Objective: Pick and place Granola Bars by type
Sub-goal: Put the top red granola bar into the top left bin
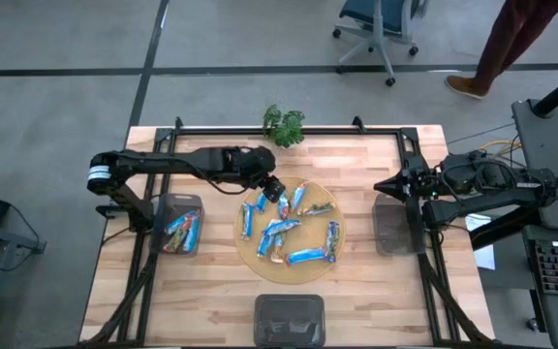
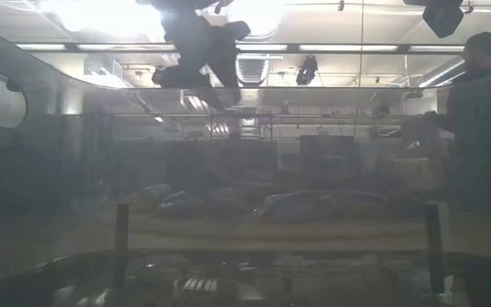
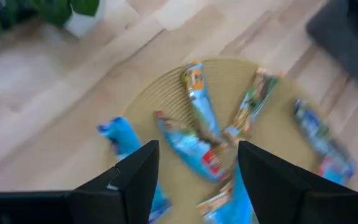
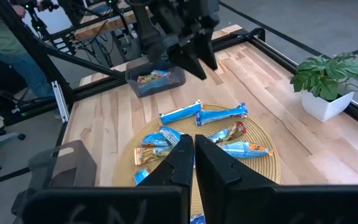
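Above the round mat at the worktop centre, the left gripper hovers with jaws open and empty over the granola bars, which lie scattered on the mat. A few bars already sit in the left bin. The right gripper waits closed near the right bin. The foil wrappers likely prove light, slippery and crushable; grip one bar across its narrow middle with moderate force.
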You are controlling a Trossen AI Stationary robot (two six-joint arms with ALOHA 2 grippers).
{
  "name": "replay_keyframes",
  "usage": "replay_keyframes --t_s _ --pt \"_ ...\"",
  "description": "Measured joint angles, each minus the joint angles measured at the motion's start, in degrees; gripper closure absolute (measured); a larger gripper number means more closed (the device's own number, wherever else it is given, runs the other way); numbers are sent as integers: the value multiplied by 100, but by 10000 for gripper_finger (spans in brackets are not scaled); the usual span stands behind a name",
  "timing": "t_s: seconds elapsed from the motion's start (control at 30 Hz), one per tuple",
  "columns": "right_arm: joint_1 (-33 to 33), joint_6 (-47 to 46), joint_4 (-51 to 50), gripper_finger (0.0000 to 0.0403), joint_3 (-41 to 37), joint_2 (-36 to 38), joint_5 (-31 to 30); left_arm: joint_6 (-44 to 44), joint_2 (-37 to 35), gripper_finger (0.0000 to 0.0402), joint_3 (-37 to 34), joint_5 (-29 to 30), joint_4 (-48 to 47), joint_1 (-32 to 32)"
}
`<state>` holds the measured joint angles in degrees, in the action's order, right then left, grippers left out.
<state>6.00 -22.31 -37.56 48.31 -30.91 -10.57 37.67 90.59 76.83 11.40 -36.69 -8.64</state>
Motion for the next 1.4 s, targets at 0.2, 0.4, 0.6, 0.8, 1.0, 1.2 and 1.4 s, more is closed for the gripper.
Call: replay_keyframes --t_s 0.2,0.4,0.6,0.8,1.0,1.2,1.4 --pt "0 -4 -4 394 0 -5 -2 1111 0 200 -687 30 1394 -5" --pt "0 -4 -72 394 0 -8 -4 1792 0 200 -1119 74 1601 -50" --pt "-2 -22 -151 394 0 -23 -9 2010 288 200 -982 -3 1612 -50" --pt "-2 -21 -146 394 0 -85 -9 1930 967 200 -124 -140 1130 -54" --pt "-2 -31 -136 394 0 -110 -9 1551 1751 200 1299 -129 -492 -101" --pt "-2 -17 -141 394 0 -158 -30 1369 2443 200 2218 -132 -1223 -103" --pt "-2 -1 -134 394 0 -145 -144 1558 2806 200 2424 -274 -1664 -107"
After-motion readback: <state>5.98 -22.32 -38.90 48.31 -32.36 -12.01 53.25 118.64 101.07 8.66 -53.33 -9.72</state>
